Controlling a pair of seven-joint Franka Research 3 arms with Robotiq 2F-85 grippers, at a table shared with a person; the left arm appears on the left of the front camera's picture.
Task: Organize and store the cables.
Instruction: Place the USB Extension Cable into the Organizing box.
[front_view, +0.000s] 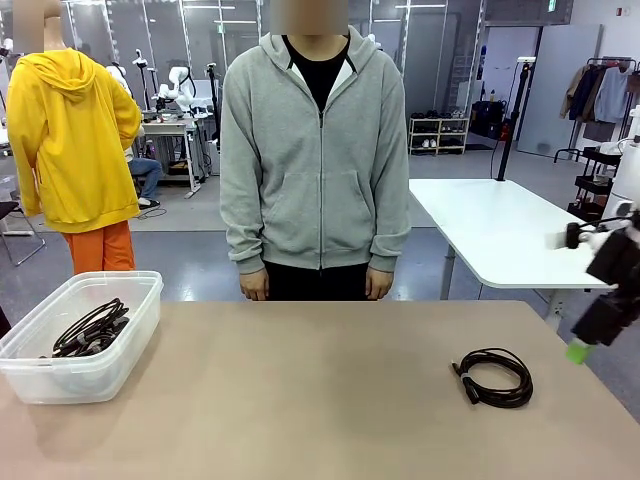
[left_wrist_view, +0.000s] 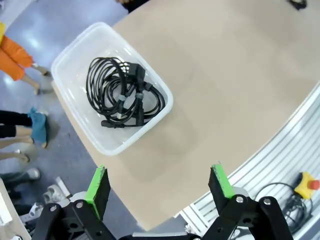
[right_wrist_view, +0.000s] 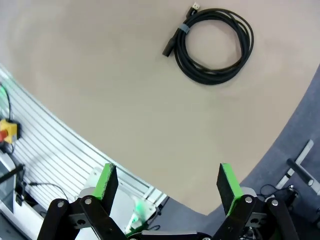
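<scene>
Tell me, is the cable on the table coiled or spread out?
Coiled: the cable lies in a round loop, held by a small tie.

In the front view the right end effector (front_view: 580, 350) is blurred and partly cut off by the right edge, so its jaws cannot be read there. The clear bin (front_view: 120, 350) is cut by the left edge. Its cables (front_view: 92, 328) overlap, so their number is unclear. The counter (right_wrist_view: 100, 75) runs past the edges in the right wrist view.
</scene>
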